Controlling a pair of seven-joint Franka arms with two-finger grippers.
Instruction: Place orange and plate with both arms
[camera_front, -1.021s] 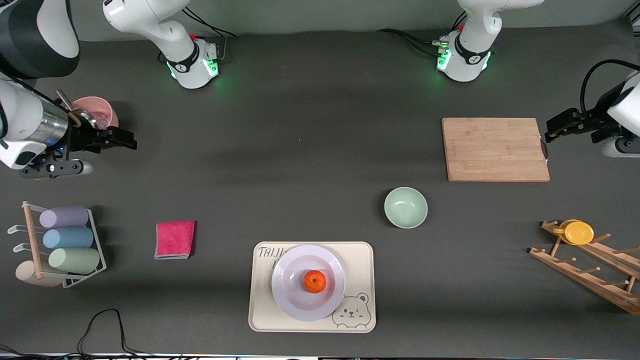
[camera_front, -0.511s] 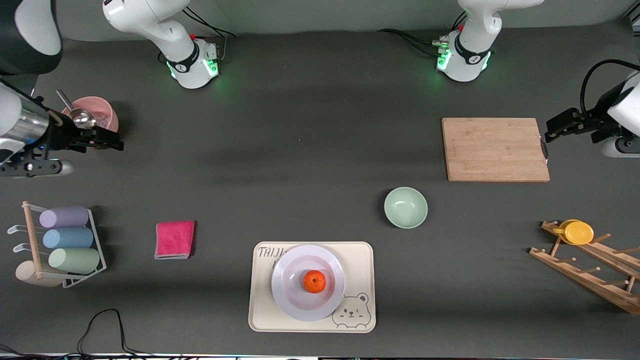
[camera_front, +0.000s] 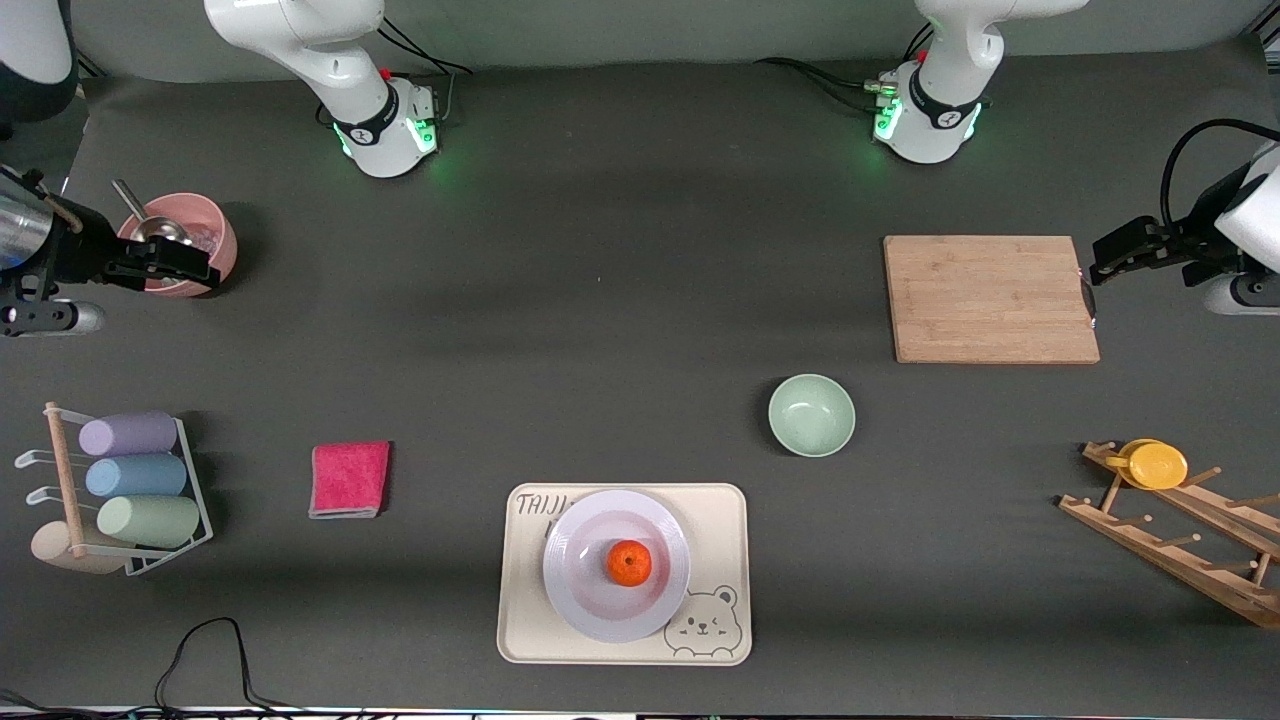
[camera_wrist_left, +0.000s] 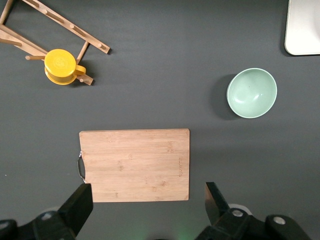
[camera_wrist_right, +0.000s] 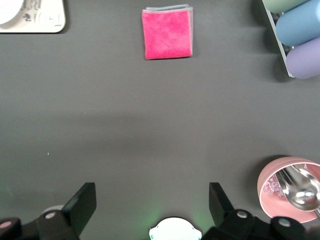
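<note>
The plate (camera_front: 616, 565) is seated on the cream bear tray (camera_front: 730, 530), and the orange (camera_front: 629, 563) rests at the centre of the plate. The tray serves as the reference landmark. It lies at the edge of the table nearest the front camera, about midway between the two arms' ends.

The right gripper (camera_front: 165, 262) is held over the pink bowl (camera_front: 205, 225), well apart from the tray and toward the right arm's end of the table. Its fingers (camera_wrist_right: 82, 205) are spread wide with nothing between them. The left gripper (camera_front: 1110, 255) is held at the end of the wooden cutting board (camera_front: 990, 298), well apart from the tray and toward the left arm's end. Its fingers (camera_wrist_left: 80, 207) are likewise spread wide and empty.

Neither gripper is in contact with a task object. Both are judged about equally distant from the tray, so neither arm is favoured by reach. The plate is round and offers no long axis. The placement is judged complete; if any further move is required, it is a reach from either end toward the tray.
</note>
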